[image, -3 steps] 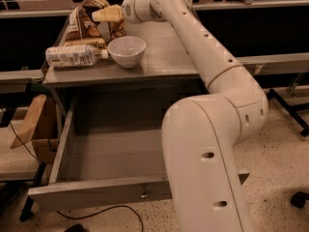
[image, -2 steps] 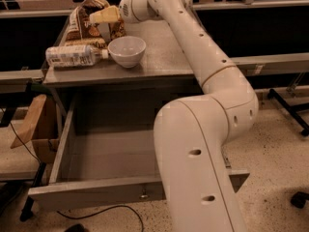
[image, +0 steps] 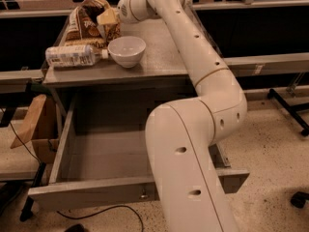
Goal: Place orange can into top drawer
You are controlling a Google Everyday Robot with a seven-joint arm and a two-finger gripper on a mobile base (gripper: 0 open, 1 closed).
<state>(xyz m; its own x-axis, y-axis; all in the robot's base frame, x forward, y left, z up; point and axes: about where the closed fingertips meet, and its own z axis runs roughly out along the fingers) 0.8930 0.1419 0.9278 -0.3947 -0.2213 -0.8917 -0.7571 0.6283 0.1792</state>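
My gripper reaches to the back left of the cabinet top, right beside the brown-and-white snack bag. The orange can shows as a small orange-brown shape just under the gripper, behind the white bowl; most of it is covered. I cannot tell whether the gripper touches it. The top drawer is pulled wide open below the cabinet top, and its grey inside holds nothing I can see. My arm crosses in front of the drawer's right half.
A clear plastic bottle with a white label lies on its side at the front left of the cabinet top. A cardboard box stands on the floor left of the drawer. A cable runs across the floor.
The arm's lower links have swung left, uncovering more of the drawer's right end. The gripper has stayed by the snack bag and the can.
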